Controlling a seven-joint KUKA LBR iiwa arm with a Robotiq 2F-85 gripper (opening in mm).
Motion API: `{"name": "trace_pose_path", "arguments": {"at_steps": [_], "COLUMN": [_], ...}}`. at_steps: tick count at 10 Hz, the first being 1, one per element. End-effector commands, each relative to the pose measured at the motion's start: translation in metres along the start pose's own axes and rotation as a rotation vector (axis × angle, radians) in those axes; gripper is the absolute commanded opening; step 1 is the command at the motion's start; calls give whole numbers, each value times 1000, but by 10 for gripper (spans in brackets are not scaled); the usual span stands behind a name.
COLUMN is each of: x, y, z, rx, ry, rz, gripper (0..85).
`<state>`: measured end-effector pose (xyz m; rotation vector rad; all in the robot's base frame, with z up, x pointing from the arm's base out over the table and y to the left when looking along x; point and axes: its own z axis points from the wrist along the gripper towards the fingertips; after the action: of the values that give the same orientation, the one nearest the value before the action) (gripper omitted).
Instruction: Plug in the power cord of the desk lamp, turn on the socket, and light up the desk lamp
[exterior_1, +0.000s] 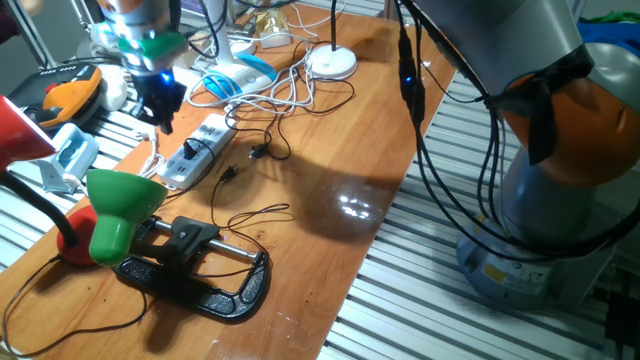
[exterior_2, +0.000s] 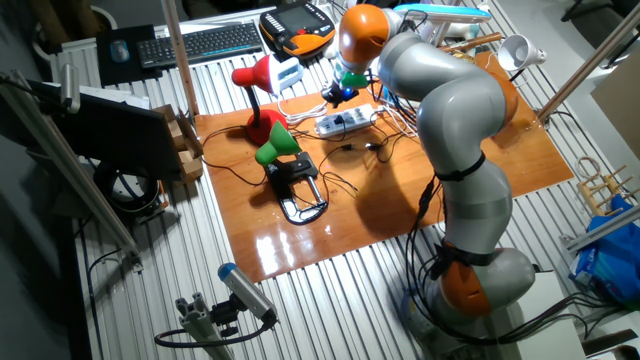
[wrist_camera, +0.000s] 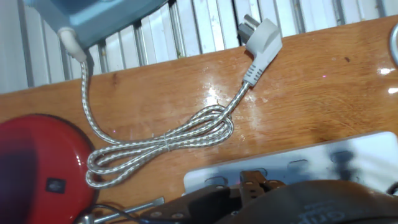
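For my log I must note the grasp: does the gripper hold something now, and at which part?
No, it is shut and holds nothing. The gripper hangs just above the socket, and its fingertips are hidden or blurred in every view. No plug shows between them.

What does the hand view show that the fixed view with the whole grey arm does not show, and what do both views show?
Only the hand view shows a white plug lying on the wood, with its braided cord bundled beside it.

Only the fixed view shows the green lamp clamped to the table, the keyboard, and the gripper above the socket; it is shut.

Both show the socket and the red lamp base.
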<state>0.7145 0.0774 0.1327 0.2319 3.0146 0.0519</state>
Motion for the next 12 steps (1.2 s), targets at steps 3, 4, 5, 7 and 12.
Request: {"name": "trace_pose_path", "arguments": {"at_steps": [3,4,5,7,12], "x": [8,11,14,20,34], "y": [2,1,-2,-7,-10], "z": [-22,-26,-30,-39,-51], "rx": [-10,-18,-26,-30,17], "ry": [0,7,10,-9,-22], "rz": [8,-5,-27,-56,-137], "gripper": [0,0,0,0,0]}}
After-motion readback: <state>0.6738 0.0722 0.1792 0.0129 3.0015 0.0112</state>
